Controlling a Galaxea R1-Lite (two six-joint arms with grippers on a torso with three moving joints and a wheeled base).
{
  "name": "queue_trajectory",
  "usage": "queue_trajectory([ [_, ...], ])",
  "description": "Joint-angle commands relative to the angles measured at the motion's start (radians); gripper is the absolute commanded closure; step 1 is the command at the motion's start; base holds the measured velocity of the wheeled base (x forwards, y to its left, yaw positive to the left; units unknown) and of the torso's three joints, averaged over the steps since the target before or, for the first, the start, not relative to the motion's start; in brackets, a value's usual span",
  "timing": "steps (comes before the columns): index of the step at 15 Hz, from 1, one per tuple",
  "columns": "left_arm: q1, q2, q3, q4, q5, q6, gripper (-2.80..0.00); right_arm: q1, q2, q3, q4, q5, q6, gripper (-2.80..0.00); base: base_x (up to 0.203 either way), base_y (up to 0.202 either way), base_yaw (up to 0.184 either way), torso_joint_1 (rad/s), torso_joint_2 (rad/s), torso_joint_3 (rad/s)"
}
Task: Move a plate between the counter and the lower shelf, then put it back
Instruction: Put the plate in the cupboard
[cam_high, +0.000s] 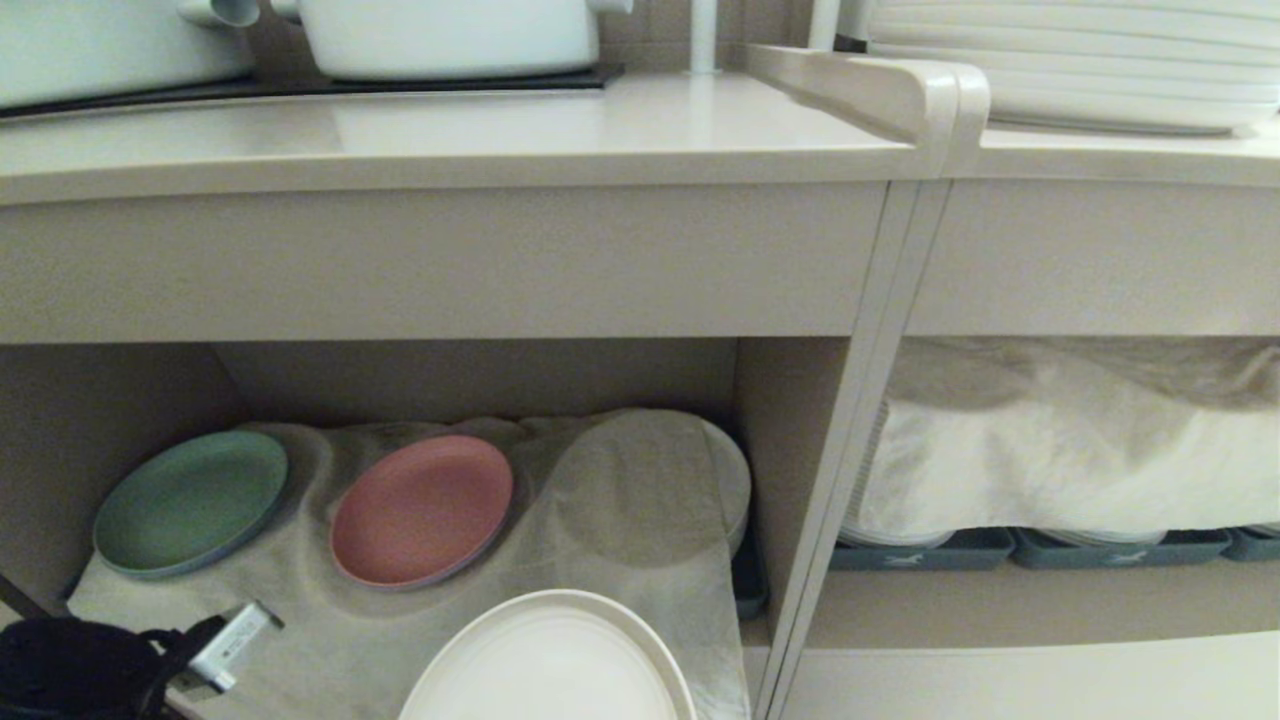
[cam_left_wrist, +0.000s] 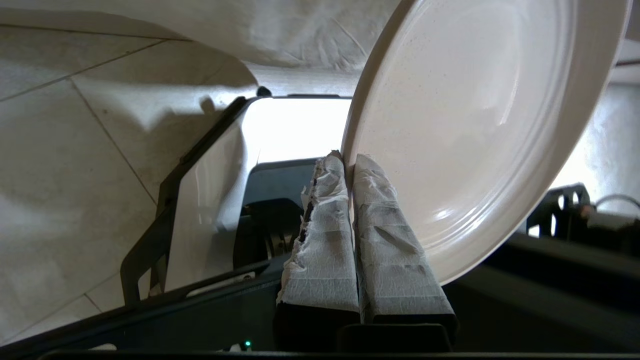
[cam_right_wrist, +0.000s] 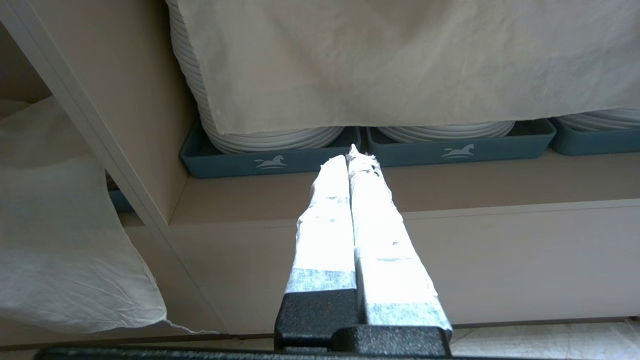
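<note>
Soft, even indoor light; deep shadow inside the lower shelf (cam_high: 480, 375); glare behind the plate (cam_left_wrist: 475, 125).

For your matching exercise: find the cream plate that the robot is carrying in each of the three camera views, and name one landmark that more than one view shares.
Head view: the plate is at the bottom edge, middle, in front of the lower shelf.
Left wrist view: it fills the upper right, its rim pinched by the left gripper.
Right wrist view: not in it.
Shared landmark: the whitish cloth.
</note>
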Motion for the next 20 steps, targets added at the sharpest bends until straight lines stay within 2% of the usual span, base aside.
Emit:
queue_trajectory([
  [1, 0.025, 0.103, -0.041, -0.002, -0.003, -0.006, 0.0, 0.0, 0.001, -0.001, 0.0, 0.0, 0.001, 0.0, 0.0, 0.0, 0.0, 0.0, 0.0, 0.0],
  [8, 0.104, 0.316, -0.13, -0.181, -0.005, -0.009, 0.0, 0.0, 0.001, 0.0, 0.0, 0.0, 0.001, 0.0, 0.0, 0.0, 0.0, 0.0, 0.0, 0.0],
  [12, 0.109, 0.42, -0.164, -0.282, -0.004, -0.016, 0.0, 0.0, 0.001, 0.0, 0.0, 0.0, 0.001, 0.0, 0.0, 0.0, 0.0, 0.0, 0.0, 0.0],
  [15, 0.109, 0.512, -0.193, -0.396, 0.004, -0.101, 0.0, 0.0, 0.001, 0.0, 0.0, 0.0, 0.001, 0.0, 0.0, 0.0, 0.0, 0.0, 0.0, 0.0],
  [18, 0.108, 0.563, -0.226, -0.416, 0.006, -0.129, 0.0, 0.0, 0.001, 0.0, 0.0, 0.0, 0.001, 0.0, 0.0, 0.0, 0.0, 0.0, 0.0, 0.0],
  [20, 0.108, 0.586, -0.263, -0.413, 0.007, -0.172, 0.0, 0.0, 0.001, 0.0, 0.0, 0.0, 0.001, 0.0, 0.0, 0.0, 0.0, 0.0, 0.0, 0.0],
])
